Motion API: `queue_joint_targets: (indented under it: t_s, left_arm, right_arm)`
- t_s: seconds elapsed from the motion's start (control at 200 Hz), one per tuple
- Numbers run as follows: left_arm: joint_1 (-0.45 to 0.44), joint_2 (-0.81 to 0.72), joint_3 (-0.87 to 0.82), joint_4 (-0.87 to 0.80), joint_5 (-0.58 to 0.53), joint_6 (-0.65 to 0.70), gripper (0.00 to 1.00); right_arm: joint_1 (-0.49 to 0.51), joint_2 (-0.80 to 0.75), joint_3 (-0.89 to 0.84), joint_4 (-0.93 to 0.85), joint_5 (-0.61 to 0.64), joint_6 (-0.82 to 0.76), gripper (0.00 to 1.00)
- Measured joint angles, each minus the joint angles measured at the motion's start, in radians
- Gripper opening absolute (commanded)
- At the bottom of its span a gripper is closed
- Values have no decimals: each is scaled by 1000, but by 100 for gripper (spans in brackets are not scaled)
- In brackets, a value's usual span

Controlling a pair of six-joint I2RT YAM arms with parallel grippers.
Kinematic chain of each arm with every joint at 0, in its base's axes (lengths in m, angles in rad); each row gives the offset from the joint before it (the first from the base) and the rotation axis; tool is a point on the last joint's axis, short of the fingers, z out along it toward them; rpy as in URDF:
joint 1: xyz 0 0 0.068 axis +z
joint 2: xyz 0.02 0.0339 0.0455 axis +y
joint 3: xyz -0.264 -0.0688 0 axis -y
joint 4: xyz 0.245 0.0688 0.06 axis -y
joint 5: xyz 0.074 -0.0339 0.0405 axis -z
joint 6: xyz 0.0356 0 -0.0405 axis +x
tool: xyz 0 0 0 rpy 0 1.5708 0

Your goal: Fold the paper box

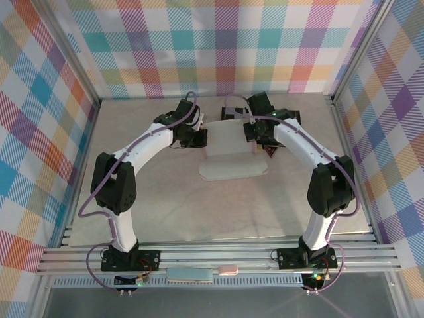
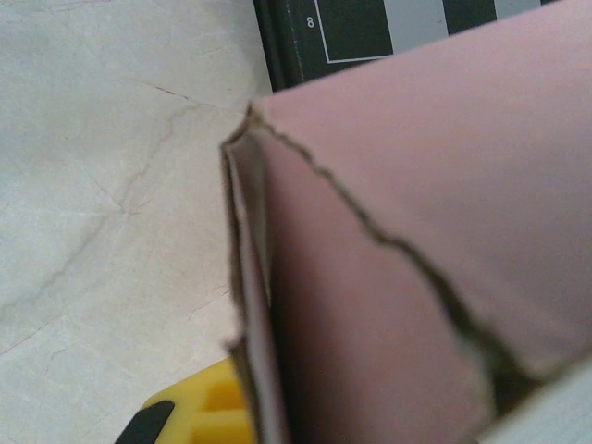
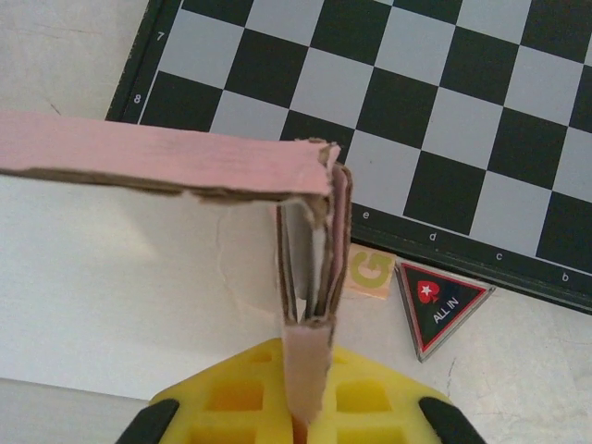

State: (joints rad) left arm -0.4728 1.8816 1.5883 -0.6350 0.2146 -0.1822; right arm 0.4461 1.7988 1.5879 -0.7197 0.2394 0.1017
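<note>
Top external view: the left tool (image 1: 192, 137) sits at the left edge of the pale pink cardboard paper box (image 1: 233, 159). The box lies half folded on the pale marbled desk (image 1: 152, 205) between the two tools, with its flat panel stretching toward the arm bases. In the left wrist view the left tool is closed narrow on the box's left wall. That ragged-edged wall rises straight ahead of its yellow finger pad (image 2: 208, 409), with bare desk to the pad's left. A corner of the black-and-grey chequered board (image 2: 388, 28) shows beyond the wall.

The right tool (image 1: 262, 136) is at the box's right edge. In the right wrist view its yellow pads (image 3: 370, 379) pinch tight on a layered upright pink wall, and another wall runs off left from that corner. Ahead and to the tool's right lie a small wooden letter tile (image 3: 370, 275) and a triangular black "ALL IN" chip (image 3: 442, 305), both just beside the board's edge.
</note>
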Motion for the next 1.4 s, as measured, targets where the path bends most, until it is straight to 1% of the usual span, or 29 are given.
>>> queue_joint_targets:
  t_s: [0.07, 0.225, 0.33, 0.495, 0.56, 0.595, 0.765, 0.885, 0.985, 1.145, 1.24, 1.4]
  left_arm:
    - [-1, -3, 0, -3, 0, 0, 0]
    - [-3, -4, 0, -3, 0, 0, 0]
    - [-7, -4, 0, -3, -1, 0, 0]
    - [-22, -4, 0, -3, -8, -2, 0]
    - [-27, -4, 0, -3, -11, -4, 0]
    - [-27, -4, 0, -4, -13, -4, 0]
    - [-29, -4, 0, -18, -18, -4, 0]
    - [-29, -4, 0, -18, -23, -5, 0]
    - [-29, -4, 0, -18, -24, -8, 0]
    - [-29, -4, 0, -21, -26, -8, 0]
    - [-29, -4, 0, -21, -25, -8, 0]
    - [-32, -4, 0, -18, -22, -8, 0]
  right_arm:
    - [6, 0, 0, 0, 15, 11, 0]
    - [26, 13, 13, -12, 73, 40, 0]
    - [48, 45, 49, -47, 150, 71, 0]
    - [83, 123, 144, -150, 278, 154, 0]
    - [92, 145, 165, -180, 310, 184, 0]
    - [95, 149, 166, -187, 317, 197, 0]
    - [96, 144, 158, -187, 301, 205, 9]
    - [92, 143, 158, -187, 284, 204, 12]
    - [89, 143, 157, -187, 272, 204, 13]
    - [89, 143, 143, -187, 265, 206, 10]
    - [89, 144, 146, -191, 273, 216, 0]
    - [90, 174, 190, -241, 324, 259, 0]
